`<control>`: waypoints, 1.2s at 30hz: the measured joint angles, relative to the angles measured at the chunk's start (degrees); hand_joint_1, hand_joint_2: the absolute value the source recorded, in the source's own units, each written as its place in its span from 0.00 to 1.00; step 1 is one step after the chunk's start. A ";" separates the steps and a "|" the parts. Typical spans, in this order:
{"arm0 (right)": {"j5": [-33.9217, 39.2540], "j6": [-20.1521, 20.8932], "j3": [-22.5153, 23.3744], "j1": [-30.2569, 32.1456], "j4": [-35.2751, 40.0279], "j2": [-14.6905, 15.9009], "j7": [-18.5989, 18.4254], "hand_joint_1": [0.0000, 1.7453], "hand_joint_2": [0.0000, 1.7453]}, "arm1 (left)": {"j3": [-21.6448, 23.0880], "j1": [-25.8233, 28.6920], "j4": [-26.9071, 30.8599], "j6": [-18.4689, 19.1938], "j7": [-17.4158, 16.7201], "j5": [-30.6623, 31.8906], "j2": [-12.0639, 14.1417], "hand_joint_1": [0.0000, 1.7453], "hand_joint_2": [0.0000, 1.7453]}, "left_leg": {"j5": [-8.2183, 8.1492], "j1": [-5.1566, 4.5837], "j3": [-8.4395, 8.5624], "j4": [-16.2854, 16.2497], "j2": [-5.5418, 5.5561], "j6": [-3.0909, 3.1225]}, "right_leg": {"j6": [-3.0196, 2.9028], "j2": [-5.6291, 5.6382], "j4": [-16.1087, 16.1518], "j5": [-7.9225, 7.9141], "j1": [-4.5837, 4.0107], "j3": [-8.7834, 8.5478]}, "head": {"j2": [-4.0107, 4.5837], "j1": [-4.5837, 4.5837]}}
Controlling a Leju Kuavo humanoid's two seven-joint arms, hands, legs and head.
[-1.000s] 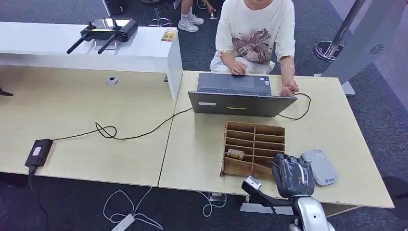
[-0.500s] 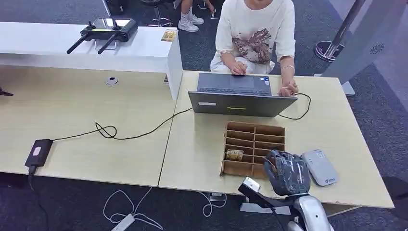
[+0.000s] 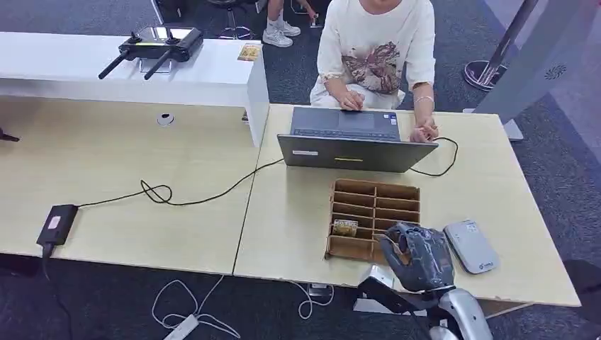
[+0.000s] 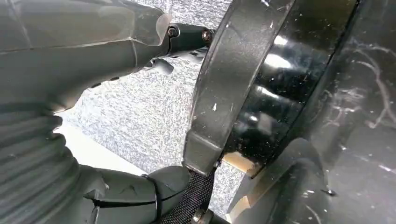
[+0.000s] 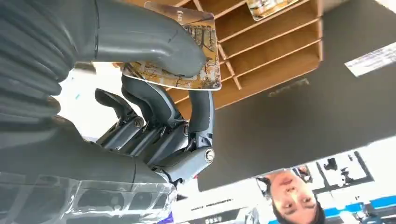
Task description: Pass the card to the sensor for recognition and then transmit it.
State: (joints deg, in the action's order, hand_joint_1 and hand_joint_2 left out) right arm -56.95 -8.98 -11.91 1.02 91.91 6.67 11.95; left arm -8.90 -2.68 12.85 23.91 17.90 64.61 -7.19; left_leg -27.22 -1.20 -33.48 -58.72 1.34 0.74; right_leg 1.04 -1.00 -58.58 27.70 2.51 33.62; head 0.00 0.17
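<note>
Pinching the card (image 5: 187, 56) between thumb and fingers (image 5: 156, 105), the right hand (image 3: 418, 256) holds something thin, light, stiff and probably slippery, best gripped flat-faced near one edge.

The right hand (image 5: 154, 116) is dark grey, with a thick smooth thumb, darker linked fingers (image 5: 140, 126) (small screws at the pivots) and a ribbed grey wrist cover; its forearm (image 3: 464, 319) is silver.
</note>
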 joint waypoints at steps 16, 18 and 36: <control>7.44 1.46 -0.39 -0.32 0.17 1.18 4.70 1.00 1.00 | 1.07 0.33 0.00 -0.09 1.36 -1.22 0.68 0.00 1.00 | 0.00 0.04 -0.02 0.00 0.00 0.00 | 0.00 0.00 0.01 0.00 -0.06 -0.01 | 0.00 0.00; 7.86 1.42 -0.48 -0.42 0.35 1.31 5.30 1.00 1.00 | 1.14 0.36 0.00 -0.09 1.44 -1.38 0.72 0.00 1.00 | 0.00 0.04 -0.02 0.00 0.01 0.00 | 0.00 0.00 0.01 0.00 -0.06 -0.01 | 0.00 0.02; 9.52 -1.25 -2.03 -3.46 3.84 2.77 9.28 1.00 1.00 | 2.10 0.58 -0.02 -0.09 2.97 -1.90 1.40 0.00 1.00 | 0.00 0.08 -0.02 0.00 0.01 -0.01 | 0.00 0.00 0.00 0.00 -0.09 -0.02 | 0.00 0.02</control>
State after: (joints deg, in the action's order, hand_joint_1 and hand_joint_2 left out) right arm -47.43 -10.23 -13.94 -2.43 95.75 9.44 21.22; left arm -6.80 -2.09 12.83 23.82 20.87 62.71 -5.79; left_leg -27.21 -1.12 -33.50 -58.72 1.34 0.73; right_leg 1.04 -1.00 -58.58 27.70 2.42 33.60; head 0.00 0.20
